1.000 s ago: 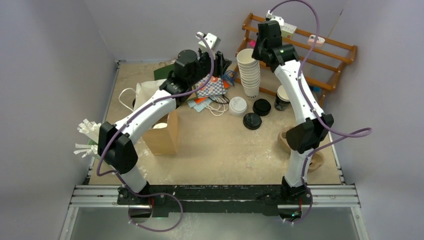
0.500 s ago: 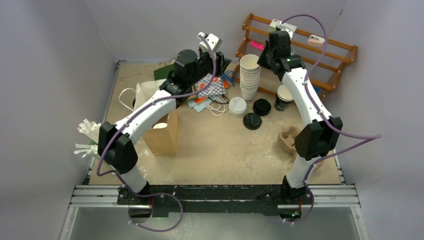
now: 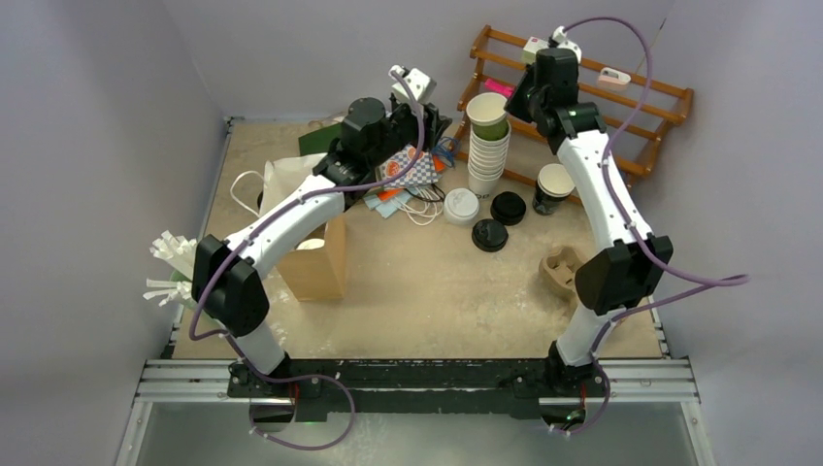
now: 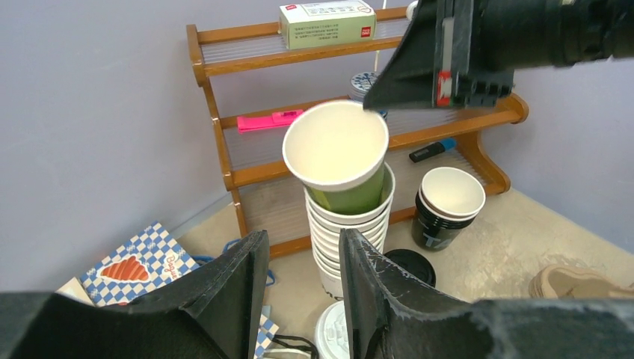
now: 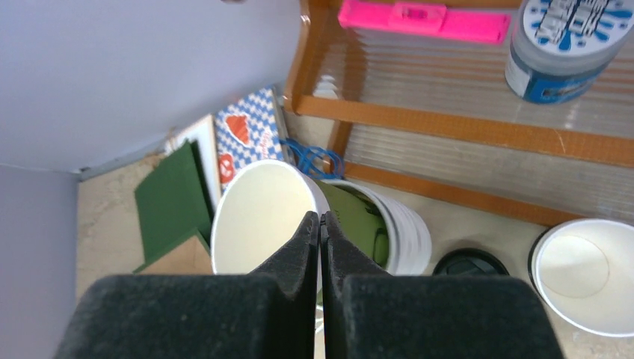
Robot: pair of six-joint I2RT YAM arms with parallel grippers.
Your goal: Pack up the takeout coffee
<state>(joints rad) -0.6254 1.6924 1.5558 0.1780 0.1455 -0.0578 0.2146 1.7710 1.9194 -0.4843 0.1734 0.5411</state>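
My right gripper (image 3: 516, 101) (image 5: 321, 217) is shut on the rim of a lidless green paper cup (image 3: 485, 113) (image 4: 336, 146) (image 5: 262, 217). The cup is tilted and partly raised out of the tall stack of white cups (image 3: 485, 167) (image 4: 333, 250). My left gripper (image 3: 434, 124) (image 4: 303, 239) is open and holds nothing. It hovers left of the stack, above a checkered paper (image 3: 408, 171). The takeout coffee itself is out of view. A white lid (image 3: 461, 206) and two black lids (image 3: 508, 207) (image 3: 489, 235) lie on the table in front of the stack.
A wooden rack (image 3: 645, 92) stands just behind the right gripper. A dark lidless cup (image 3: 553, 186) sits right of the stack. A brown paper bag (image 3: 318, 264) stands at the left, something white in its mouth. A cardboard cup carrier (image 3: 561, 270) lies at the right.
The right gripper has moved slightly, drawing the green cup up and tilting it out. The left arm has stayed where it was.
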